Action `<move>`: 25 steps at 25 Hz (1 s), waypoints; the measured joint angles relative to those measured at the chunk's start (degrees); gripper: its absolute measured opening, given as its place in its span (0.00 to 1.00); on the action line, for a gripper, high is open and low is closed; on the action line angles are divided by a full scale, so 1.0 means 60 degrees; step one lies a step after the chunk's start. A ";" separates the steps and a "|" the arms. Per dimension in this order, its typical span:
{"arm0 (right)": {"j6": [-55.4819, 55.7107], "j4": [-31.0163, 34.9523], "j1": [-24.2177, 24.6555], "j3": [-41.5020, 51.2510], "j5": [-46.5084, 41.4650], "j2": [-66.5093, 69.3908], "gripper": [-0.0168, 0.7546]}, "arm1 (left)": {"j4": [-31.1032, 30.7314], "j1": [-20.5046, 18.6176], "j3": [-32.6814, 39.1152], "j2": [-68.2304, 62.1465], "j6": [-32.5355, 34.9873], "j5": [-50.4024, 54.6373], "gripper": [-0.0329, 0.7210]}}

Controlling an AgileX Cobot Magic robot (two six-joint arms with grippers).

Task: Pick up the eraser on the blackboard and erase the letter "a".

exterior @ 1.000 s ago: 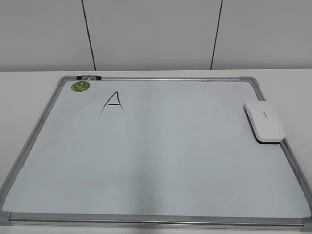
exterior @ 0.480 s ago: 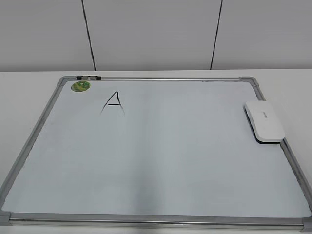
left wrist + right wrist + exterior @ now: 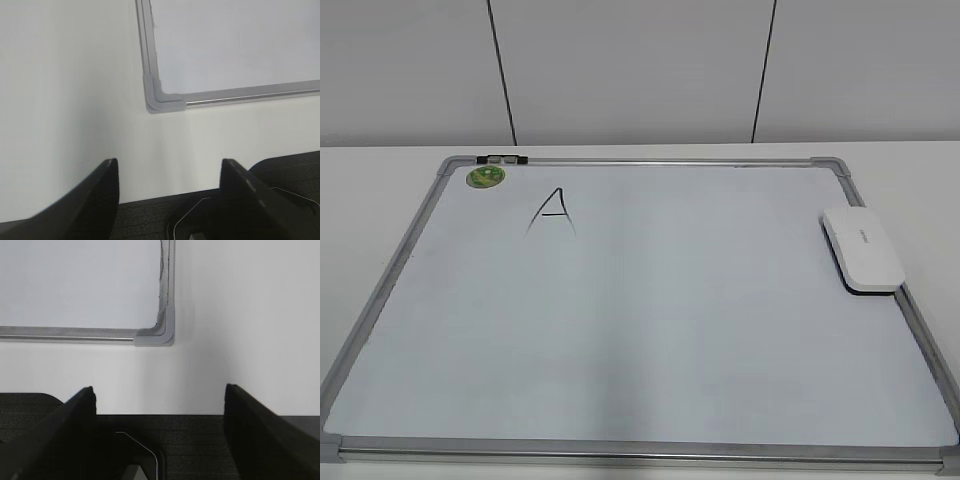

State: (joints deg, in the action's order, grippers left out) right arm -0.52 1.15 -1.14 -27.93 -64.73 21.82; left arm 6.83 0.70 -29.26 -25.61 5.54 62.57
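Although the eraser lies at the right edge of the whiteboard, exactly where it was a second ago, nothing has moved, so the task has barely begun. The only mark, a capital "A", sits upper left beside the green sticker. The left gripper and right gripper hang spread and empty, off the board's near corners.

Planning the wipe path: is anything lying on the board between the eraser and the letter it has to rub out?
Nothing visible. The eraser sits at the whiteboard's right edge, the only letter visible at upper left; bare surface lies between. Both tools are open, short of the board's near corners.
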 joint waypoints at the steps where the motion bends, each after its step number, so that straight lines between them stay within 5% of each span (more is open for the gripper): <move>1: 0.0004 0.0000 0.0000 0.0000 0.0000 0.0000 0.78 | 0.0000 0.0000 0.0000 0.0000 0.0000 0.0000 0.65; 25: 0.0024 0.0000 0.0157 0.0000 -0.0068 -0.3787 0.78 | 0.0000 0.0000 0.0000 0.4135 0.0000 0.0034 0.60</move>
State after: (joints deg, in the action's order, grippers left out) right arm -0.38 1.15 -0.19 -27.93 -65.14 -0.90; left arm 6.83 0.70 -29.26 -0.80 5.54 62.77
